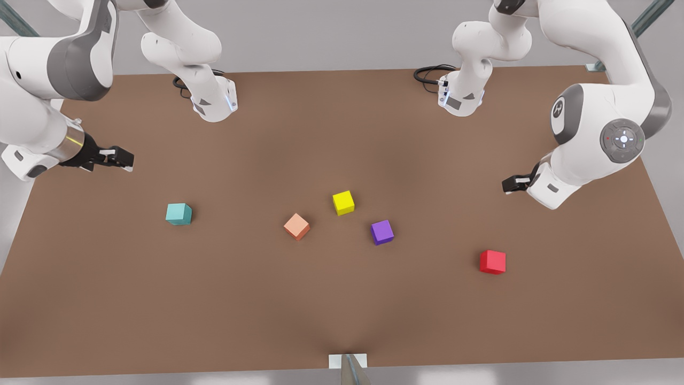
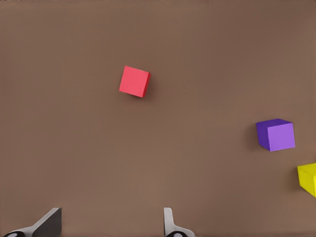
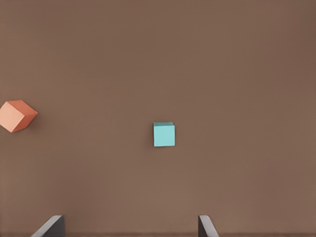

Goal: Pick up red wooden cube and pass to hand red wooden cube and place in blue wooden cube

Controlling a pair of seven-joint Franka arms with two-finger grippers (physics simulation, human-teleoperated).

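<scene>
The bench carries five cubes, well apart. The left gripper hangs above the red cube, on the front view's right, fingers spread and empty. The right gripper waits over the teal blue cube, on the front view's left, fingers likewise apart. Likely risk — the red cube sits turned against the fingers, so closing on its corners could spin it away.

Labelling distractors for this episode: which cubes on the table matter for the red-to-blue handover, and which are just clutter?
Job items:
red wooden cube, near the left gripper, which is open above the table
blue wooden cube, near the right gripper, also open

Lying about:
salmon-orange cube
yellow cube
purple cube
All three sit apart mid-table.
</scene>
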